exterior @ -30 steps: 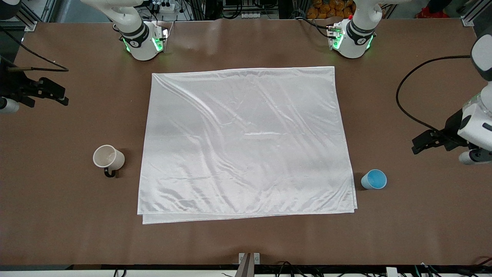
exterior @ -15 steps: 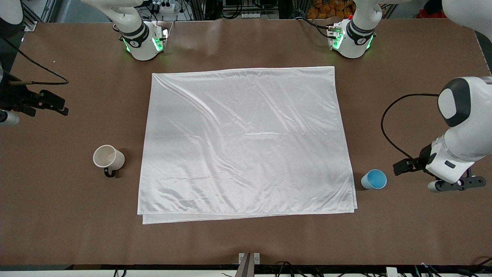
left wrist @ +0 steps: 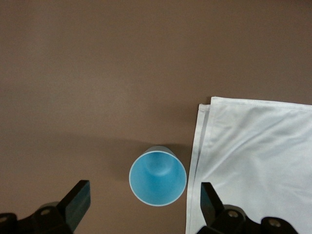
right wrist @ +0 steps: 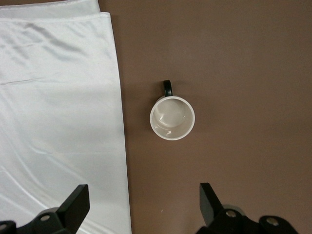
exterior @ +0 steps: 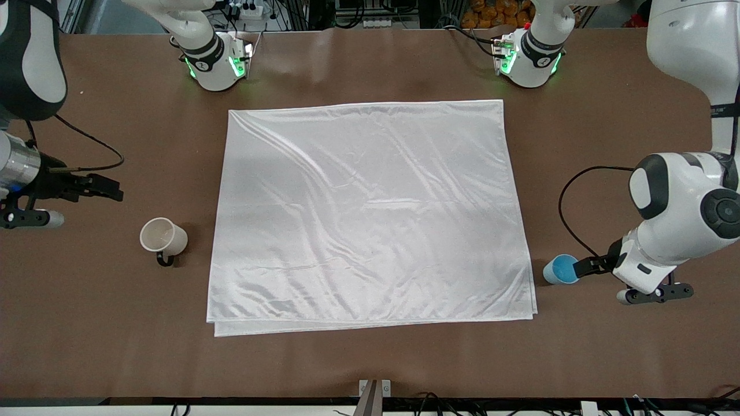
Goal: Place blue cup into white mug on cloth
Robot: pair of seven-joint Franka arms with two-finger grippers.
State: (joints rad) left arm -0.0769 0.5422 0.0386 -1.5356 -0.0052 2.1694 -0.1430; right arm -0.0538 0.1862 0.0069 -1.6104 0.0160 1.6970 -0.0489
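The blue cup (exterior: 561,270) stands upright on the bare table beside the cloth's (exterior: 370,214) corner at the left arm's end. My left gripper (exterior: 583,266) hangs open well above the table beside the cup. In the left wrist view the cup (left wrist: 157,176) shows between the spread fingertips (left wrist: 75,202), untouched, with my gripper (left wrist: 144,202) above it. The white mug (exterior: 163,237) stands upright off the cloth at the right arm's end, its black handle toward the front camera. My right gripper (exterior: 107,189) is open over bare table near the mug (right wrist: 172,117).
The cloth lies flat in the table's middle, folded in layers, with its edge showing in both wrist views (left wrist: 253,161) (right wrist: 58,122). Black cables trail from both wrists. Brown table surface (exterior: 370,364) surrounds the cloth.
My left arm has swung in and down from the table's end to the blue cup. My right arm has moved in toward the white mug. Cup, mug and cloth have not moved.
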